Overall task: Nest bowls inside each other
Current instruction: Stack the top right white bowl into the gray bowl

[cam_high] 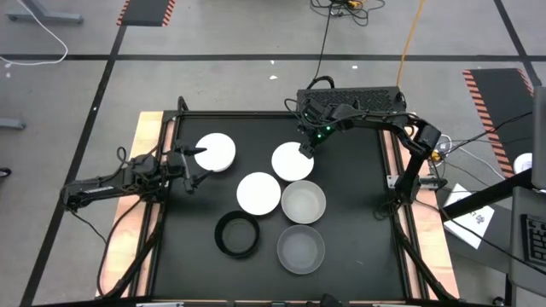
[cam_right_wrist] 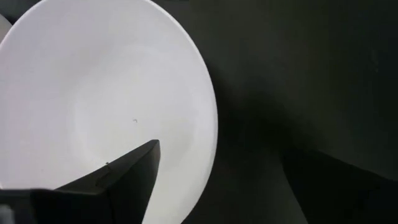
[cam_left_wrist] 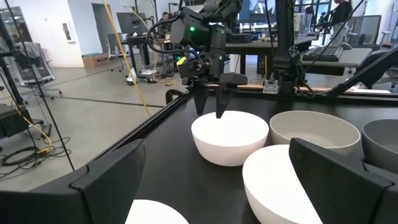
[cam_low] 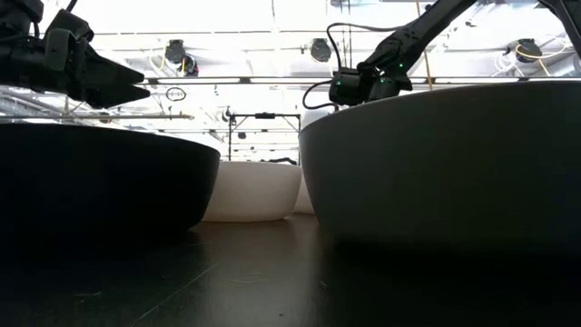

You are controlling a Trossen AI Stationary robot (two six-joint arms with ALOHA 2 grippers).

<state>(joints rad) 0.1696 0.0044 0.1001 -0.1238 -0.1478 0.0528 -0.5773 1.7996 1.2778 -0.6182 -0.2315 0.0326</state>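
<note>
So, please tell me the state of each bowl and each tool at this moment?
Far-left white bowl: loose, left tool open beside it.
Far white bowl: right tool straddles its rim, not yet shut.
Middle white bowl: standing alone.
Two grey bowls: empty.
Black bowl: empty.

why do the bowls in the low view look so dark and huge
Low view: bright ceiling lights behind backlight the black bowl and grey bowl, which sit close to the lens and loom. High view: even light, white bowls nearly blown out. Right wrist view: a dark finger blurs against a white bowl.
</note>
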